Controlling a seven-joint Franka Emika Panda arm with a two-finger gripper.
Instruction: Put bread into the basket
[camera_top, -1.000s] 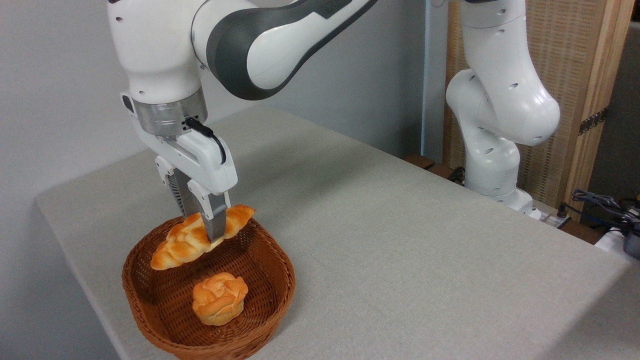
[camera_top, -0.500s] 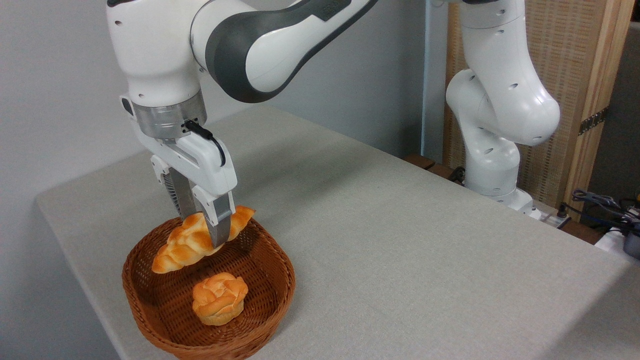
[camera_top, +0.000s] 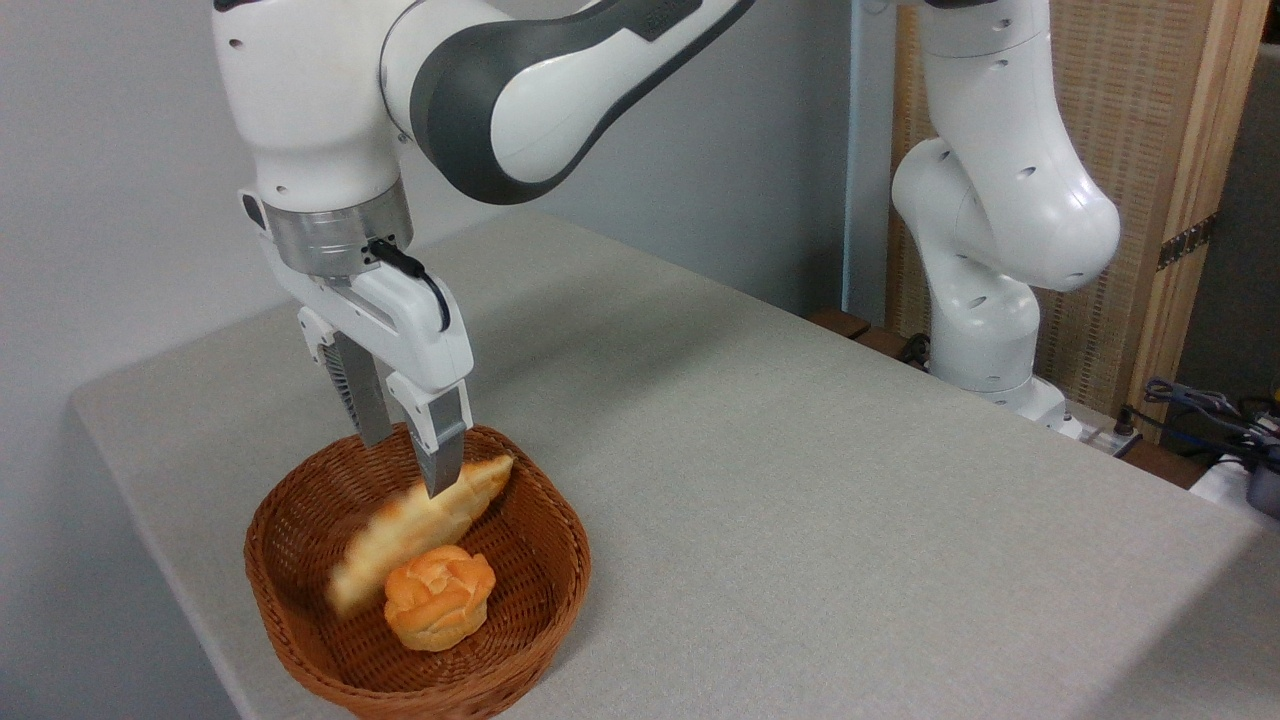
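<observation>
The long braided bread (camera_top: 425, 525) is motion-blurred and tilted, its pale underside showing, inside the brown wicker basket (camera_top: 563, 560). Its right tip rests near the basket's far rim and its lower end drops toward the basket floor behind the round bun. My gripper (camera_top: 405, 452) hangs just above the basket's far side, open, with nothing between its fingers; the nearer fingertip (camera_top: 441, 472) sits right above the loaf's upper part.
A small round knotted orange bun (camera_top: 440, 596) sits in the basket's front half. The basket stands near the table's left front corner (camera_top: 150, 470). The arm's white base (camera_top: 985, 330) stands at the table's far right, with cables beyond it.
My fingers have spread apart and let go of the bread. The loaf has dropped from the gripper into the basket, turning its paler side up. The gripper itself has stayed at the same height.
</observation>
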